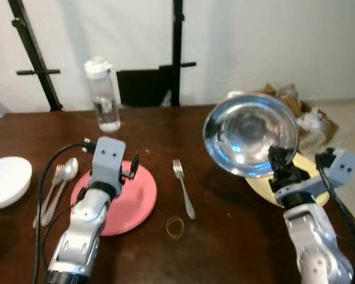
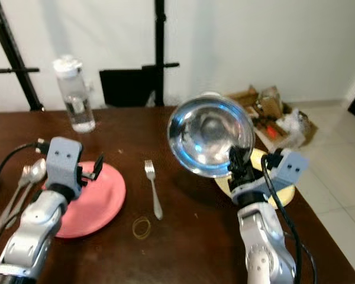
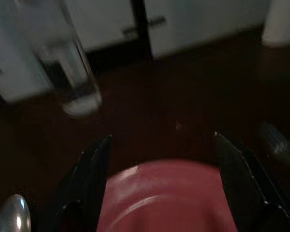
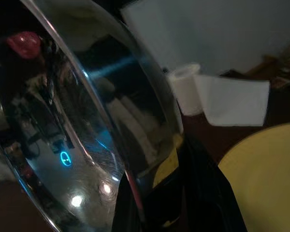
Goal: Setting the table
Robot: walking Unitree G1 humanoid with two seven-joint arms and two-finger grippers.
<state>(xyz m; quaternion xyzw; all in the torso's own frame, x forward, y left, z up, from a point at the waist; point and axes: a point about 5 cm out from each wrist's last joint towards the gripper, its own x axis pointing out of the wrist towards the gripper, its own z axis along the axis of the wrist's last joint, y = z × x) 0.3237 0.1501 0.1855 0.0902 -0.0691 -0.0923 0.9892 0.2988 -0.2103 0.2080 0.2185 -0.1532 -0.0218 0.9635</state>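
Steel bowl (image 1: 251, 135), shiny and tilted on edge with its hollow facing the camera, sits right of centre in the head views, raised above the dark wooden table (image 1: 225, 236). The right gripper (image 1: 279, 158) has its black fingers closed on the bowl's lower rim. Below and behind it, at the right of the frame, lies a yellow plate (image 1: 261, 187). The left gripper (image 3: 159, 159) hangs over a pink plate (image 1: 133, 198) at lower left, its fingers spread wide and holding nothing. Centre frame, a fork (image 1: 183, 187) lies just above a rubber band (image 1: 175, 226). Left of the pink plate lie a spoon (image 1: 64, 178) and a second fork (image 1: 52, 188), with a white bowl (image 1: 6, 180) at the far left edge. A clear water bottle (image 1: 103, 94) stands at upper left.
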